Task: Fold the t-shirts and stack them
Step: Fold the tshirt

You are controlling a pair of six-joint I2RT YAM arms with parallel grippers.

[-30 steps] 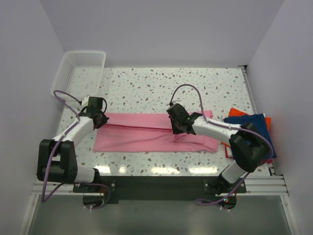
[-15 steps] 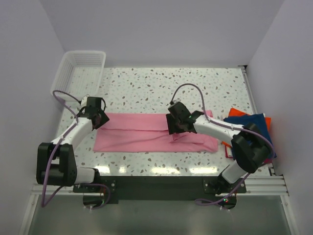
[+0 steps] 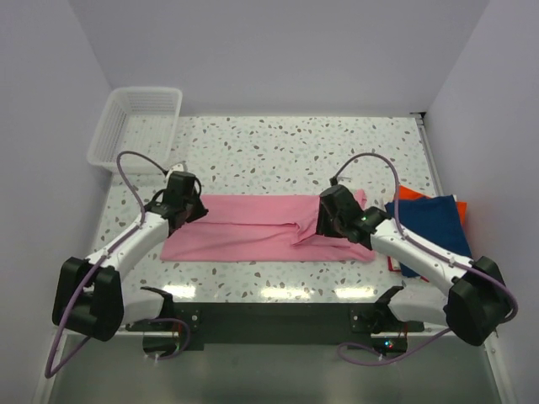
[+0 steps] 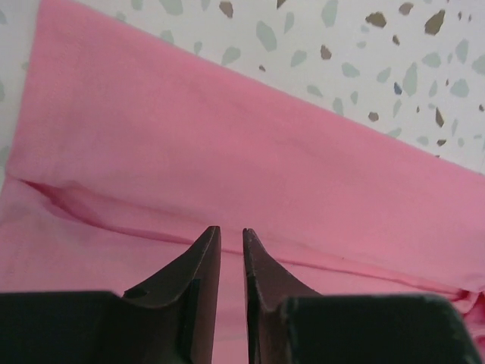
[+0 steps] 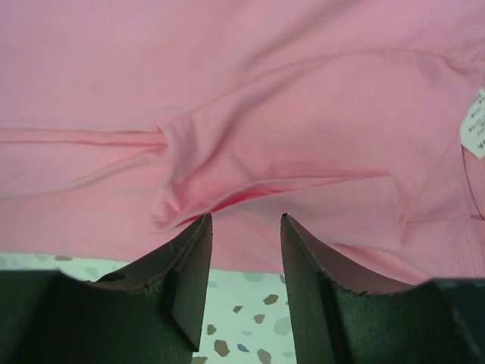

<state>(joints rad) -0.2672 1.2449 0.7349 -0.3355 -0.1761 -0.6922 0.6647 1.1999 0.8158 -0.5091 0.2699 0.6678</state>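
Note:
The light pink t-shirt lies across the table's middle as a long strip, folded lengthwise, with a crease along its length. Above its left end hovers my left gripper, its jaws a narrow gap apart and nothing between them; pink cloth fills the view below. My right gripper is open over the strip's right part, near the near edge, above a bunched fold of the cloth. The navy t-shirt lies folded at the right on the orange-red one.
A white mesh basket stands at the far left corner. The speckled table runs to walls at the back and both sides. A white label shows on the pink cloth at the right.
Both grippers have let go of the pink cloth and opened. The left gripper has shifted right along the strip; the right gripper has moved right and nearer.

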